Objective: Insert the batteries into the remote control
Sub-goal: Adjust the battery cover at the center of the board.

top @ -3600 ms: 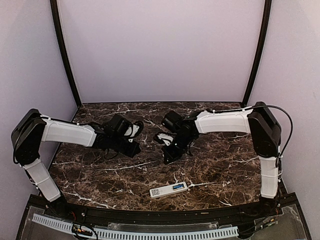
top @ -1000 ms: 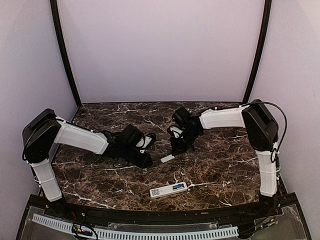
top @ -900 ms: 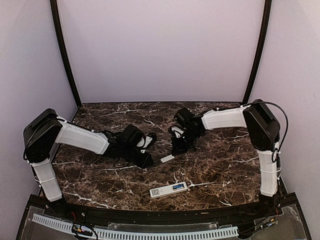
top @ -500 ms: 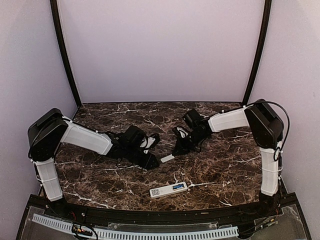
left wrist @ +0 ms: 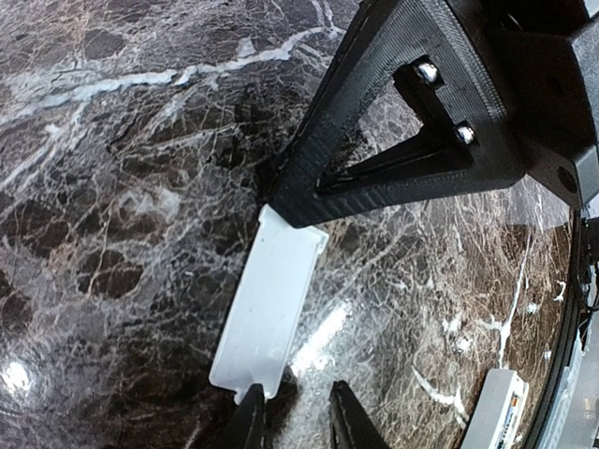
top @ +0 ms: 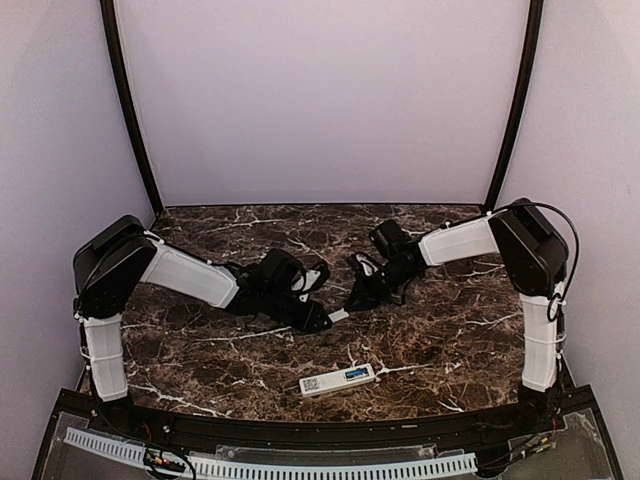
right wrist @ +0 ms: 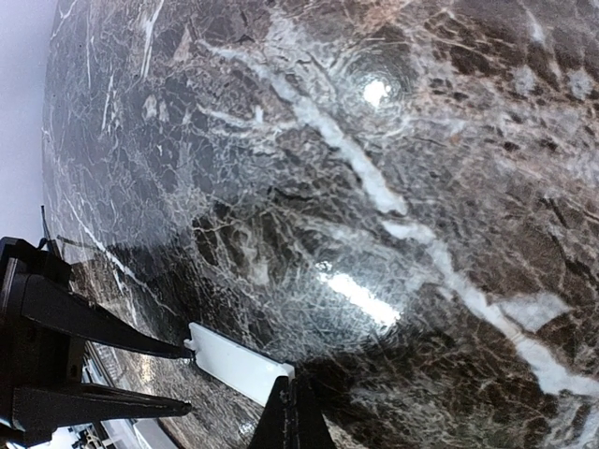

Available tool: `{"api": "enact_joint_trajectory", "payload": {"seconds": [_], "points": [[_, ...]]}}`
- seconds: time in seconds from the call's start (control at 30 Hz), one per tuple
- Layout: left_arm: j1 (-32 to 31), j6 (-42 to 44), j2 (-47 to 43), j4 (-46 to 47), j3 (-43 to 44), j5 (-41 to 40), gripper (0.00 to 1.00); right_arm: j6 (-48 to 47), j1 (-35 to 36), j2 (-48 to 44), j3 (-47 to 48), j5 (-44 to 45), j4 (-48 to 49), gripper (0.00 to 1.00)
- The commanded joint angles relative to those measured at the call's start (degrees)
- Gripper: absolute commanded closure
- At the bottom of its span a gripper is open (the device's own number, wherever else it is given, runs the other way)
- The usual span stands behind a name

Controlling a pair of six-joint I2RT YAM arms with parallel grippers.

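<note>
The remote control (top: 337, 380) lies flat near the table's front edge, a slim white handset also seen in the left wrist view (left wrist: 494, 412). Blue batteries show in its open compartment. A short white cover plate (top: 338, 315) (left wrist: 271, 309) (right wrist: 234, 365) lies on the marble between the two grippers. My left gripper (top: 325, 322) (left wrist: 295, 426) is slightly open at the plate's tabbed end, one fingertip (left wrist: 251, 421) touching its corner, nothing between the fingers. My right gripper (top: 352, 300) (right wrist: 295, 412) is shut, its tip resting at the plate's opposite end.
The dark marble table (top: 200, 350) is walled by pale panels at the back and sides. Both arms reach inward and meet near the middle. A black rail and a white cable strip (top: 270, 465) run along the front edge.
My left arm has stretched rightward to the plate's near end and its jaws have parted a little. My right gripper has drawn slightly right and lower. The plate and remote have stayed put.
</note>
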Motion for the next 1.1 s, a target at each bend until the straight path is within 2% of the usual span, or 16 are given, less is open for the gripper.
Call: {"api": "enact_joint_trajectory", "payload": {"seconds": [0.0, 0.2, 0.5, 0.73, 0.83, 1.07], "points": [[-0.2, 0.0, 1.8, -3.0, 0.8, -0.2, 0.80, 0.4, 0.2, 2.5, -3.2, 4.2, -5.6, 1.00], [-0.3, -0.2, 1.9, -3.2, 0.9, 0.3, 0.87, 0.9, 0.5, 2.0, -3.1, 3.7, -5.2, 1.00], [0.7, 0.3, -0.7, -6.6, 1.1, -2.4, 0.86, 1.2, 0.8, 1.0, -2.9, 4.4, -5.9, 1.00], [1.2, -5.7, -6.4, -4.3, -3.7, -4.1, 0.77, 4.3, 2.4, -0.9, -4.0, 3.9, -3.9, 1.00], [1.2, -9.2, -6.1, -2.5, -5.0, -3.6, 0.72, 5.5, 3.2, -1.0, -4.0, 3.8, -3.4, 1.00], [1.2, -11.5, -3.4, 1.1, -5.8, -2.5, 0.69, 7.9, 3.9, -1.0, -6.2, 2.5, -0.5, 0.93]]}}
